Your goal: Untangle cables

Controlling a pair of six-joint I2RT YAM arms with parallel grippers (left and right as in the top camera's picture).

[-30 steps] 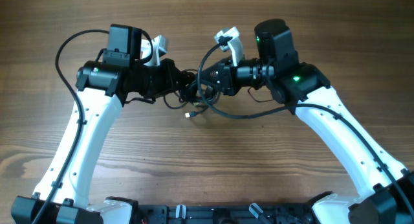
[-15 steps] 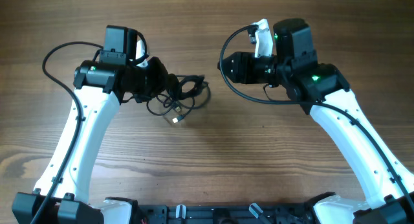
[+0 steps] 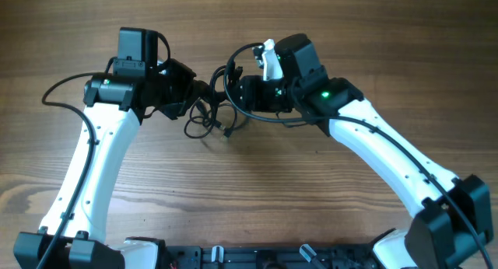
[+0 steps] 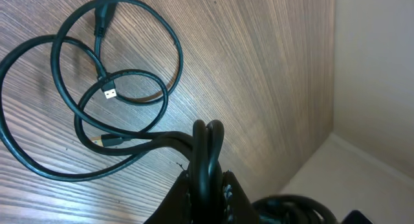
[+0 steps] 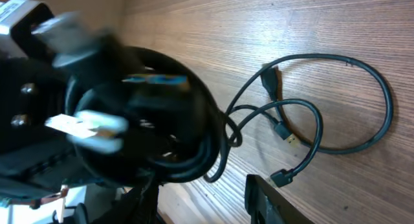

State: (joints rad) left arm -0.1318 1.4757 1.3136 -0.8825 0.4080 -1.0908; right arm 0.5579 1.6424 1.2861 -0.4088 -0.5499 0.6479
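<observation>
Bare brown wood runs under everything, and above this table (image 3: 327,183) we find the cables (image 5: 284,132) hanging near the far middle, between our two arms. They are loose overlapping loops rather than a tight knot, with small plug ends (image 4: 110,92) showing inside the rings. Our left gripper (image 3: 194,94) is pinched tight on a pair of strands at one edge of the bundle, and the rest hangs from it above the wood. Our right gripper (image 3: 238,92) hangs just beside the loops on the other side. In its own wrist view the jaws stand apart with only wood and cord beneath them, gripping nothing. We judge that we are in the pulling-apart step: one arm anchors while the other seeks a hold. The next move calls for the right gripper to pick a single strand or a plug end, not a crossing, close on it, and draw it away from the left gripper so the rings slide open. Catching two cords at once would likely drag the whole bundle along
</observation>
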